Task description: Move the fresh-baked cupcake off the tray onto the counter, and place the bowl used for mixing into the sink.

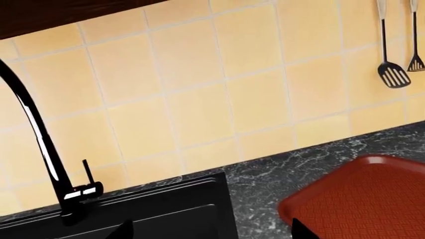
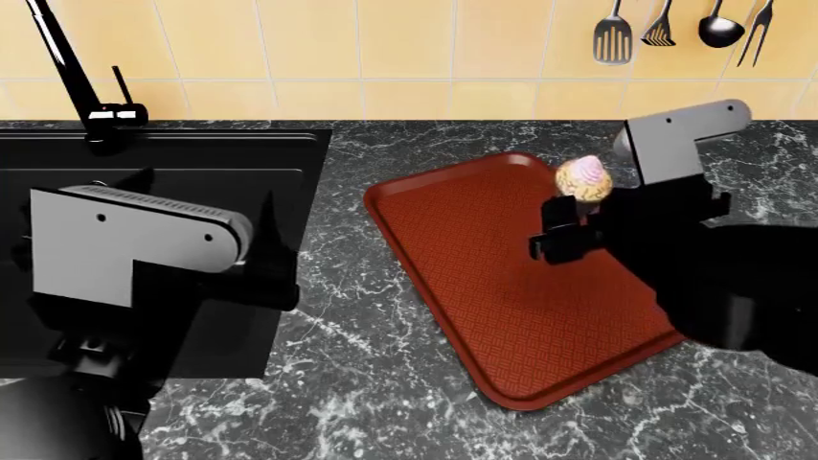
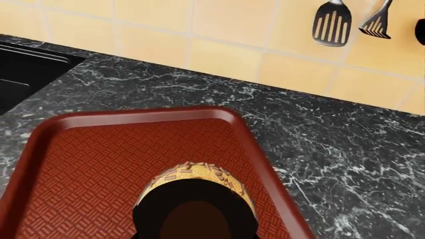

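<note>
head overhead, wrists low, sharing tray (image 2: 511, 278)

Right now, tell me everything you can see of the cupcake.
The cupcake is small, with swirled pale pink-white frosting flecked with sprinkles. It sits at the tip of the right gripper, above the tray near its far right side. Whether it rests on the tray or is lifted cannot be told. In the right wrist view only its sprinkled top edge shows behind its dark base.

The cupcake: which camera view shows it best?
The head view. There the cupcake shows its pink frosting, at the right pincer, over the tray. The right wrist view shows only its frosting rim behind its dark base. The left wrist view does not show it.
</note>
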You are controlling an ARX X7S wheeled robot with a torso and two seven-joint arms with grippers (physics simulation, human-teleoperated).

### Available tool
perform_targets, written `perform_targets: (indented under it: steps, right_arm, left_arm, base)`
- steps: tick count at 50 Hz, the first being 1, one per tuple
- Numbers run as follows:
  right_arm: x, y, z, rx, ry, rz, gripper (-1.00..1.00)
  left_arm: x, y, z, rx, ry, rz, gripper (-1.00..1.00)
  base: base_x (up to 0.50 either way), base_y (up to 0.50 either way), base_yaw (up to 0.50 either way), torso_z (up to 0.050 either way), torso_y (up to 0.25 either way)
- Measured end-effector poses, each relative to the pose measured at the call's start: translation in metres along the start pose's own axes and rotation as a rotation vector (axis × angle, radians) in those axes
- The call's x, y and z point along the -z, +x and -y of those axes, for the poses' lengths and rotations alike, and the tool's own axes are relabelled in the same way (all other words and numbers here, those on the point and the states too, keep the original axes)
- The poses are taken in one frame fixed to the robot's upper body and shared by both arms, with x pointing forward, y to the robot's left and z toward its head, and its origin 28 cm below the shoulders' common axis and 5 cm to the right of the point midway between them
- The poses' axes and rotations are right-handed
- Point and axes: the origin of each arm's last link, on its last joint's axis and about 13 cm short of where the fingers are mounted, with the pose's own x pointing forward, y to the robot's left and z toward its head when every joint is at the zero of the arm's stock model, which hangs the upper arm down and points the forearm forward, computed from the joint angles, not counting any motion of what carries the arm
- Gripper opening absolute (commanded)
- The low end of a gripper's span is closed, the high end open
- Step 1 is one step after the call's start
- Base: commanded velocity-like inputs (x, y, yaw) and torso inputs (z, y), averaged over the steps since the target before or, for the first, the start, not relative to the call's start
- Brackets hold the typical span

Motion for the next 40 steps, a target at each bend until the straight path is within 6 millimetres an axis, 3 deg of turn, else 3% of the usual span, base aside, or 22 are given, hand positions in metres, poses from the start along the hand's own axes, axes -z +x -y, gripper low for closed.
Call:
perform_targets:
  steps: [6,40]
  right_arm:
    - [0.001,-0.0022,-0.0004,-0.004,-0.014,0.002,-1.0]
    - [0.0054,-0.0037,-0.0009,-0.014,-0.058,0.0,-1.0]
  left_arm:
    - [-0.0016,-0.0004,-0.001,-0.002,0.002,0.004,1.0]
    - [-0.0063,0.0007,-0.0022,0.001,0.008,0.013,1.0]
  base:
    - [0.0,0.0,0.0,0.0,0.0]
    - [0.0,0.37,0.0,0.0,0.0]
